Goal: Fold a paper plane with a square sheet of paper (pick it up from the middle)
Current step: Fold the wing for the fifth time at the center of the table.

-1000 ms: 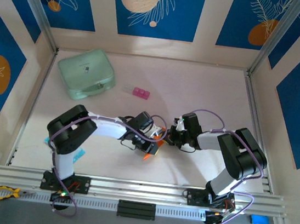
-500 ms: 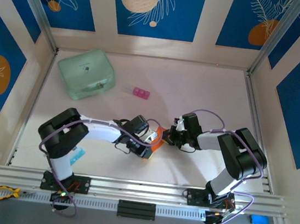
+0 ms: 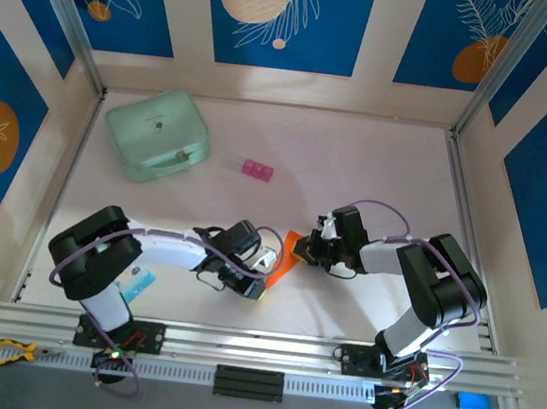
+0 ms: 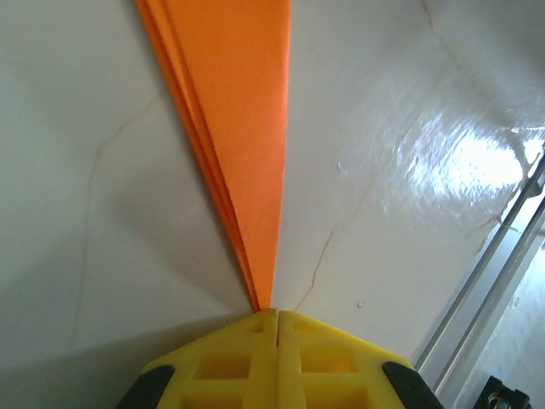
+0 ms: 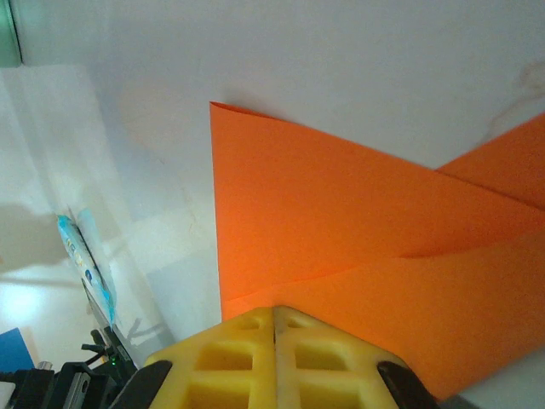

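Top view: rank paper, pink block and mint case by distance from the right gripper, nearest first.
1. paper: mid-table, held by the right gripper.
2. pink block: farther back, slightly left.
3. mint case: back-left corner, farthest.

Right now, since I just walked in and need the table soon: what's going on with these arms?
Both arms are working on a folded bright orange sheet of paper at mid-table. The left gripper is shut on its narrow, layered end; the right gripper is shut on a wider folded edge. It is creased but not yet a finished plane. A mint-green case and a small pink block sit apart at the back.
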